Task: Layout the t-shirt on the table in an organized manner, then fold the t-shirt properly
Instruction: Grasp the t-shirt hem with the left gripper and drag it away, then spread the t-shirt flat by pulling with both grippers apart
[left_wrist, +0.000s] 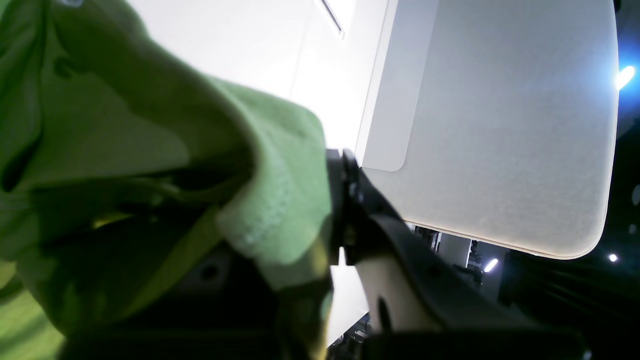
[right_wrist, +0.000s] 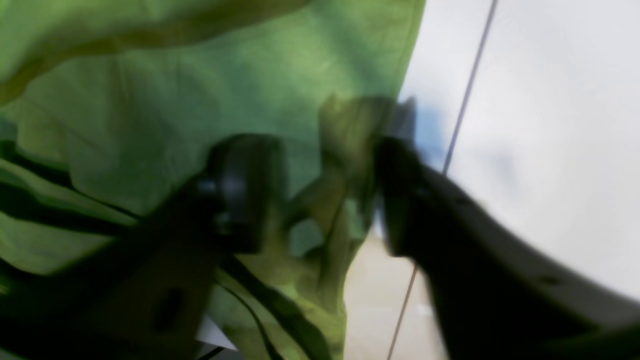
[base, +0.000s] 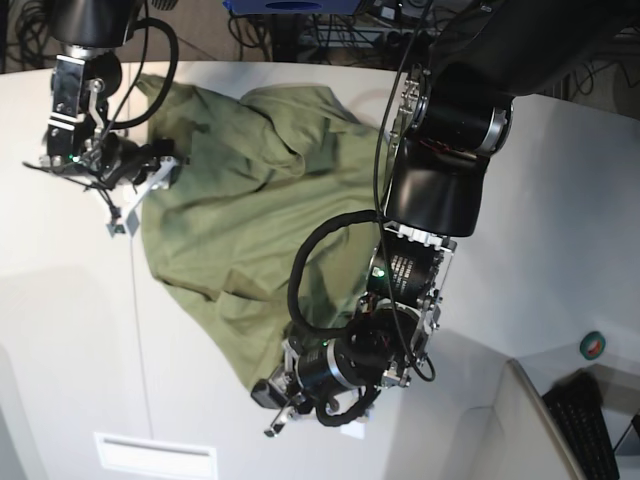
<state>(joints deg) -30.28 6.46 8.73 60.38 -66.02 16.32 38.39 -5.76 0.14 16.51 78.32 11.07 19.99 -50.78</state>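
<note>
The olive-green t-shirt (base: 250, 200) lies crumpled and partly spread across the middle of the off-white table (base: 60, 330). My left gripper (base: 280, 405) is at the shirt's near lower corner, shut on the cloth. In the left wrist view the t-shirt (left_wrist: 150, 100) drapes over one side of the left gripper (left_wrist: 335, 200) and is pinched against its black finger (left_wrist: 355, 200). My right gripper (base: 160, 170) is at the shirt's far left edge. In the blurred right wrist view its jaws stand apart, and a fold of the t-shirt (right_wrist: 200, 75) hangs inside the right gripper (right_wrist: 325, 190).
A thin dark seam (right_wrist: 465, 100) runs across the table (right_wrist: 550, 125). A small white label (base: 155, 455) lies near the front edge. At the lower right are a grey panel (base: 530, 420), a keyboard (base: 590, 410) and a green tape roll (base: 594, 346). Cables crowd the back.
</note>
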